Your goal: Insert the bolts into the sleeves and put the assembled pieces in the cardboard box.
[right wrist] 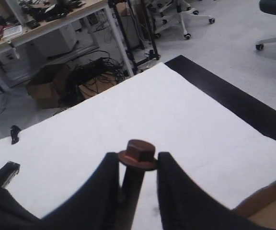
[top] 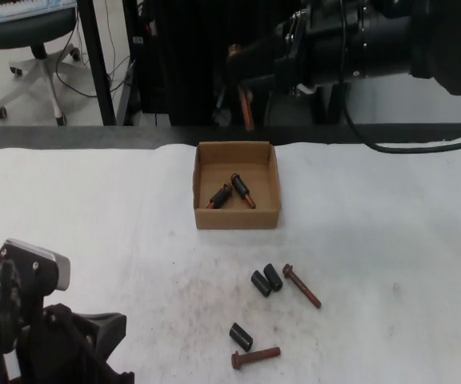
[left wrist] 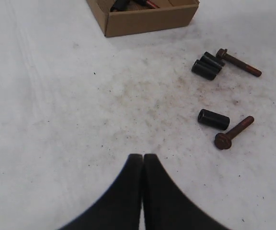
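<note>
High view puts the cardboard box (top: pixel 237 218) on the white table (top: pixel 390 240), toward its far edge. Two assembled pieces (top: pixel 220 195) lie close together on the box floor. On the near side of the box, a pair of black sleeves (top: pixel 260 282) lies side by side and touching, with a loose bolt (top: pixel 301 286) just beside them. Nearer still, a single sleeve (top: pixel 241 336) lies just beside a second bolt (top: pixel 255 356) without touching it.

The right arm (top: pixel 374 40) hangs over the far edge of the table, beyond the box. The right arm's fingers (right wrist: pixel 171 187) are clamped narrowly on a held bolt (right wrist: pixel 137 152). In the right wrist view its flanged head stands just above the two fingertips, and its shaft runs down the gap between them. That part of the shaft looks dark, and whether a sleeve is on it cannot be told. In the high view the bolt's copper lower end hangs below the fingers, above the table's far edge.

The left arm (top: pixel 30 320) sits at the near left corner of the table. The left arm's fingers (left wrist: pixel 123 191) are pressed together with their tips touching, and they hold nothing. They hover over bare, stained table. The single sleeve and second bolt lie off to one side, well apart from the tips. The sleeve pair and the box lie farther off.
</note>
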Action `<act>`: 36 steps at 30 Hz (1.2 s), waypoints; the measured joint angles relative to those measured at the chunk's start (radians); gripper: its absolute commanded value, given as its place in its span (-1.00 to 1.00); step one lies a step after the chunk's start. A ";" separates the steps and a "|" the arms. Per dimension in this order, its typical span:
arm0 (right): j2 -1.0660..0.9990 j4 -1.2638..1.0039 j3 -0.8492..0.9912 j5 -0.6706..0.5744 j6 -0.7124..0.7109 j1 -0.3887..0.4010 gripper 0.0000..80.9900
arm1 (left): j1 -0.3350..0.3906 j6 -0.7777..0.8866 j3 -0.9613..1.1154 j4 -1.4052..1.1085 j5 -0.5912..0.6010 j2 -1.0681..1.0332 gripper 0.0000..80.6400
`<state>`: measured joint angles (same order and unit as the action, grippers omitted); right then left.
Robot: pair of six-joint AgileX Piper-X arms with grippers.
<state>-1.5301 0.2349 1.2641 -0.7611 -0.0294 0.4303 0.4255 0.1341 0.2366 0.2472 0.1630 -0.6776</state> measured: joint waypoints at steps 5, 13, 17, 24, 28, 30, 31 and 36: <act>0.002 0.023 0.000 -0.021 -0.019 0.000 -0.98 | -0.003 0.005 0.032 0.018 0.295 0.000 -0.99; 0.097 0.056 0.000 -0.022 0.016 -0.028 -0.98 | -0.003 0.019 0.246 0.183 0.392 -0.099 -0.99; 0.198 0.176 0.000 -0.022 0.014 -0.076 -0.98 | 0.008 0.019 0.426 0.254 0.421 -0.279 -0.99; 0.357 0.480 0.000 0.001 -0.091 -0.177 -0.98 | 0.108 -0.028 0.725 0.450 0.408 -0.634 -0.99; 0.429 0.607 0.000 0.054 -0.125 -0.229 -0.98 | 0.169 -0.076 0.853 0.535 0.307 -0.775 -0.99; 0.451 0.666 0.000 0.096 -0.148 -0.251 -0.98 | 0.189 -0.083 0.898 0.566 0.274 -0.811 -0.99; 0.460 0.698 0.000 0.119 -0.161 -0.262 -0.98 | 0.206 -0.090 0.937 0.591 0.236 -0.852 -0.99; 0.465 0.868 0.000 0.189 -0.233 -0.308 -0.98 | 0.252 -0.142 1.084 0.729 0.148 -1.043 -0.94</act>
<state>-1.0649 1.1033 1.2641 -0.5721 -0.2627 0.1219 0.6777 -0.0081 1.3209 0.9758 0.3106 -1.7209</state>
